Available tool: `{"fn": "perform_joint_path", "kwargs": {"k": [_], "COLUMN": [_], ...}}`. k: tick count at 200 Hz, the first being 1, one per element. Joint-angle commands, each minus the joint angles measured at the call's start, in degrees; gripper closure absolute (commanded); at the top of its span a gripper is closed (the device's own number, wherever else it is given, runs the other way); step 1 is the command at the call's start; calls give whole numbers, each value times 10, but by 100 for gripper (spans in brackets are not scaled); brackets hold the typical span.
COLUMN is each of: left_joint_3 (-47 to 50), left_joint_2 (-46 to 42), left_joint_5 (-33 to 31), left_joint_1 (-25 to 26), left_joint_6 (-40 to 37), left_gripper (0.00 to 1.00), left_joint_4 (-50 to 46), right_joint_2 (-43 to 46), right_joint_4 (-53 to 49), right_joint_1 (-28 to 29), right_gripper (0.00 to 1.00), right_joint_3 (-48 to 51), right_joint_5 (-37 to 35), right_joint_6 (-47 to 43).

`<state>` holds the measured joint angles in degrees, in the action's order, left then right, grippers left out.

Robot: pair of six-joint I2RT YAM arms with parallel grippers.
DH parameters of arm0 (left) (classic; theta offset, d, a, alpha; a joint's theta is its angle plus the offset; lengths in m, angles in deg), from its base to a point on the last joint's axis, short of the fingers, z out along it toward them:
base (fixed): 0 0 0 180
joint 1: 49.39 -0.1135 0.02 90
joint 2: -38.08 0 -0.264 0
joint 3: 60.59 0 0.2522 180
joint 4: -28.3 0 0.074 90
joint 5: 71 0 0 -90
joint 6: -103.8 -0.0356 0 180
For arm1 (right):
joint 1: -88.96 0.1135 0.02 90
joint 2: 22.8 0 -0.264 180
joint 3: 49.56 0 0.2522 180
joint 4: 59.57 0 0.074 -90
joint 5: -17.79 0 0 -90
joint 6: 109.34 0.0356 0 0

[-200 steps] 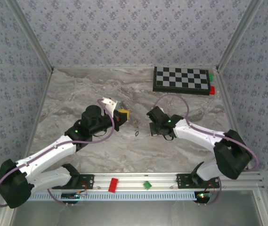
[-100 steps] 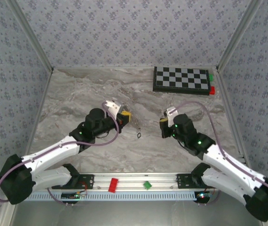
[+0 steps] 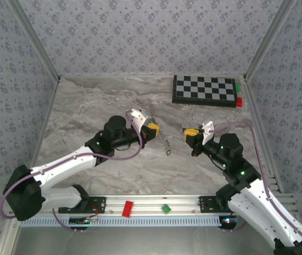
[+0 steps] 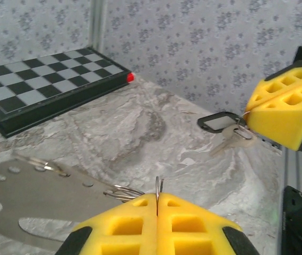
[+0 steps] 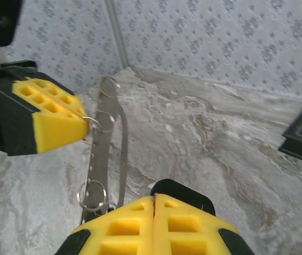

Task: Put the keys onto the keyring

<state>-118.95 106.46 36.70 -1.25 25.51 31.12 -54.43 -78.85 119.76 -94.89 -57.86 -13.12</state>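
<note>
Above, you had open table (image 3: 87, 111) around both arms, the checkered board (image 3: 204, 90) by the far wall. Your left wrist showed the left fingers (image 4: 157, 204) clenched on the keyring (image 4: 44, 186); your right wrist, the right fingers (image 5: 154, 207) clenched on a key (image 5: 188, 192).

The key (image 4: 221, 124) has a glossy black plastic tag and a bright metal blade. The keyring (image 4: 39, 186) is a flat, dull grey metal plate carrying thin shiny wire rings (image 4: 121, 190). The tabletop (image 4: 140, 127) is smooth grey marble.
</note>
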Motion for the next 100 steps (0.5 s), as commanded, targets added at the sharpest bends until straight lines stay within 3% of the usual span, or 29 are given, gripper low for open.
{"fn": "perform_joint_path", "kwargs": {"k": [1, 32, 48, 67, 100], "left_joint_3": [-39, -48, -37, -22, -18], "left_joint_2": [0, -12, -26, -44, -55], "left_joint_5": [52, 88, 86, 74, 67], "left_joint_1": [5, 6, 8, 8, 8], "left_joint_6": [-25, -29, -30, -32, -34], "left_gripper": [100, 100, 100, 100, 100], "left_joint_4": [22, 4, 3, 6, 4], "right_joint_2": [2, -4, -2, 11, -8], "right_joint_4": [33, 46, 64, 138, 211], "right_joint_1": [-4, -7, -7, -8, -15], "right_gripper": [100, 100, 100, 100, 100], "right_joint_3": [-6, -16, -12, 21, 33], "right_joint_5": [64, 100, 71, 36, 70], "right_joint_6": [-31, -62, -57, -44, -11]}}
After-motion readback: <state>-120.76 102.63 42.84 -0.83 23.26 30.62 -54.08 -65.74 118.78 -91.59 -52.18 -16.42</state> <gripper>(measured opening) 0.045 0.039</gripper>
